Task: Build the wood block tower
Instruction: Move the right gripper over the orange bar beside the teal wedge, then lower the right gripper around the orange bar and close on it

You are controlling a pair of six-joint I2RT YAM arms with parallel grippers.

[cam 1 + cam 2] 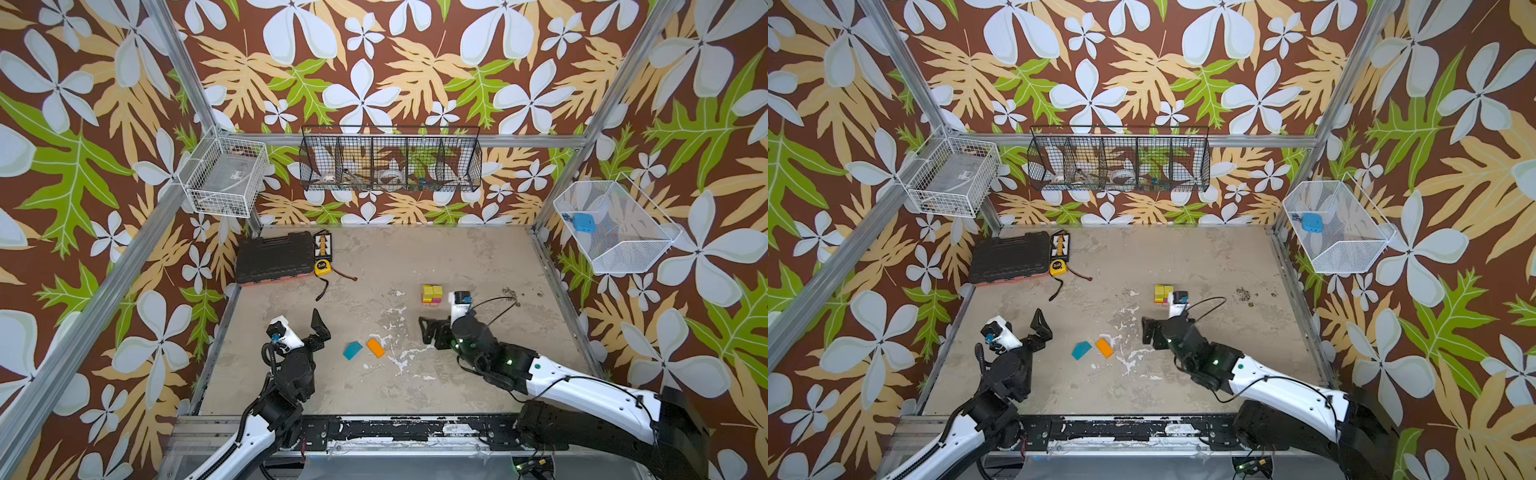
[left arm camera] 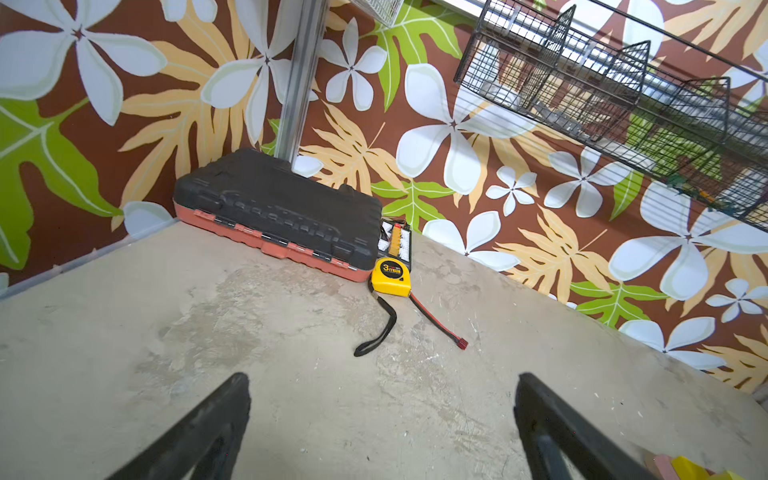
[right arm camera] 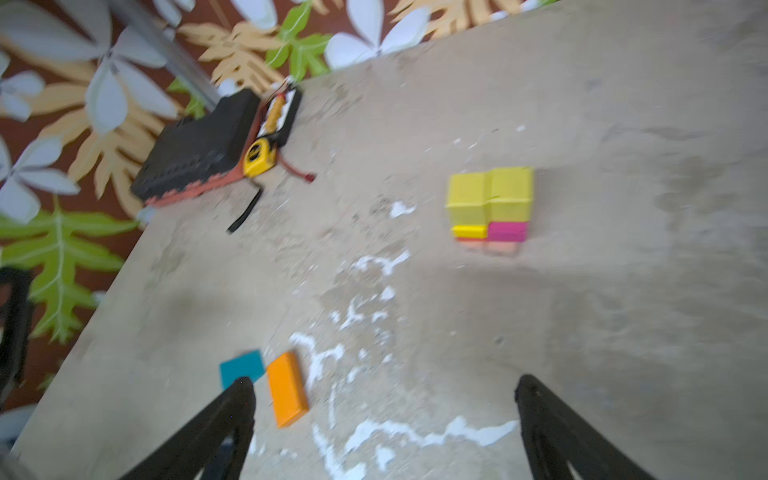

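The tower (image 1: 432, 294) (image 1: 1163, 294) stands right of the middle of the table. It has two yellow-green cubes on top, yellow and magenta bricks under them, and pale pink or tan pieces lowest (image 3: 490, 208). An orange brick (image 1: 375, 347) (image 3: 287, 395) and a teal piece (image 1: 353, 350) (image 3: 242, 368) lie flat side by side nearer the front. My right gripper (image 1: 430, 330) (image 3: 382, 382) is open and empty, between the tower and the orange brick, touching neither. My left gripper (image 1: 322, 332) (image 2: 382, 380) is open and empty, left of the teal piece. A corner of the tower (image 2: 685, 471) shows in the left wrist view.
A black tool case (image 1: 274, 257), a yellow tape measure (image 1: 323, 266) with a black strap, a small connector board (image 1: 322, 244) and a red lead sit at the back left. Wire baskets hang on the walls: white (image 1: 226, 176), black (image 1: 390, 160), white mesh (image 1: 615, 226).
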